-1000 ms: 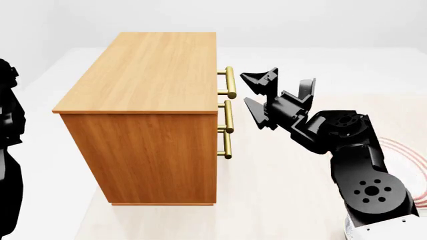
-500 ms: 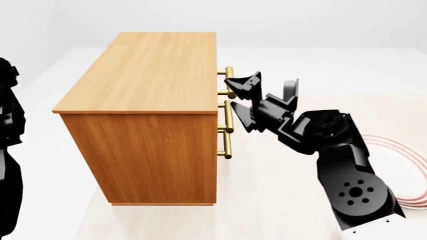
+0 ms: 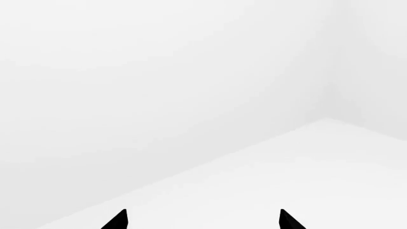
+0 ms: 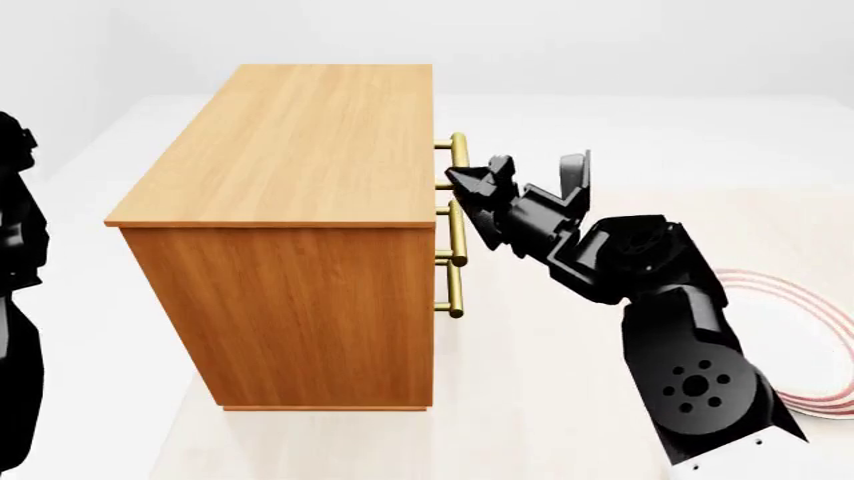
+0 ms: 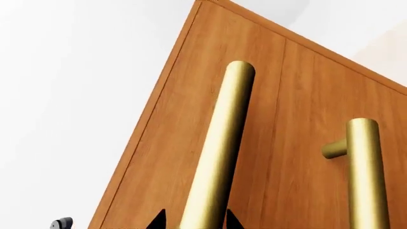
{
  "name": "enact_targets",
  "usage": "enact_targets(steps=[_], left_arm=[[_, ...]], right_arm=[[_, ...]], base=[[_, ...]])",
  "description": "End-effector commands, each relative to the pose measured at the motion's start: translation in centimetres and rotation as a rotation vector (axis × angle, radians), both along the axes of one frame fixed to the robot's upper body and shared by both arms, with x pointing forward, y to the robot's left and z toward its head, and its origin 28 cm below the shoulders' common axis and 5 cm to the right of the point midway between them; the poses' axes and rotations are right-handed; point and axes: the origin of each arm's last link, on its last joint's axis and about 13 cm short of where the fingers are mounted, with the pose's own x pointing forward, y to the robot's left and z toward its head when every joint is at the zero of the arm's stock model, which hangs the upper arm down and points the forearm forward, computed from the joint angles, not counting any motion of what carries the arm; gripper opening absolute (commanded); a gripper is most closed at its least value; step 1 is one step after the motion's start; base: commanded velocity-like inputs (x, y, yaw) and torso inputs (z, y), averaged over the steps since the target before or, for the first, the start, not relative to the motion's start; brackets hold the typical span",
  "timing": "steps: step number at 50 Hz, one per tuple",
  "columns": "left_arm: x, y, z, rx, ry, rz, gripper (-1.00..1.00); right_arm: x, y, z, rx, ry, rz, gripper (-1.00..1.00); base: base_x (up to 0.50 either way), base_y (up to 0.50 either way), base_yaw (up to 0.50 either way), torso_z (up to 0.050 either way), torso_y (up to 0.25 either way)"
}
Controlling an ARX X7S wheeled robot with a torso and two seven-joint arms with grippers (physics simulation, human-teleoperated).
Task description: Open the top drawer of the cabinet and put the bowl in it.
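The orange-brown cabinet [image 4: 287, 210] stands left of centre with its three drawers facing right. The top drawer [image 5: 210, 95] is closed. My right gripper [image 4: 470, 188] is at the top drawer's brass bar handle [image 4: 461, 160]. In the right wrist view the handle [image 5: 222, 138] runs between the gripper's [image 5: 194, 220] two black fingertips [image 5: 159, 220], which sit close on either side of it. My left gripper [image 3: 202, 222] is open and empty, facing a bare white wall. The bowl is out of view.
The second drawer's handle [image 5: 363, 171] lies just beside the gripped one, and a third handle [image 4: 454, 290] is below. A red-ringed white plate [image 4: 807, 330] lies at the right edge, behind the right arm. My left arm [image 4: 14, 260] hangs at the far left.
My right gripper has moved left onto the top drawer's handle and its jaws have narrowed around the bar. The drawer has not moved. The left arm is still.
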Motion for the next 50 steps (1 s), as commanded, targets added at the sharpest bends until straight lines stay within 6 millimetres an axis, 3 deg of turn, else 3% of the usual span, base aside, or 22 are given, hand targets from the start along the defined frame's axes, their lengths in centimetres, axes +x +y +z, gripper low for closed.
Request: enact_targets(steps=[1, 12, 26, 50], left_arm=[[0.0, 0.0, 0.1, 0.003, -0.004, -0.003, 1.00], [0.0, 0.0, 0.1, 0.000, -0.008, -0.001, 1.00], [0.0, 0.0, 0.2, -0.001, -0.012, 0.002, 1.00], [0.0, 0.1, 0.4, -0.008, -0.018, 0.001, 1.00]], right_arm=[[0.2, -0.1, 0.3, -0.035, -0.025, -0.011, -1.00], [0.1, -0.8, 0.4, 0.006, -0.007, -0.021, -1.00], [0.1, -3.9, 1.3, 0.028, -0.039, -0.081, -1.00], [-0.3, -7.0, 1.8, 0.055, -0.044, -0.162, -1.00]], base=[[0.00, 0.00, 0.00, 0.000, 0.000], [0.00, 0.00, 0.00, 0.000, 0.000], [0.00, 0.00, 0.00, 0.000, 0.000], [0.00, 0.00, 0.00, 0.000, 0.000]])
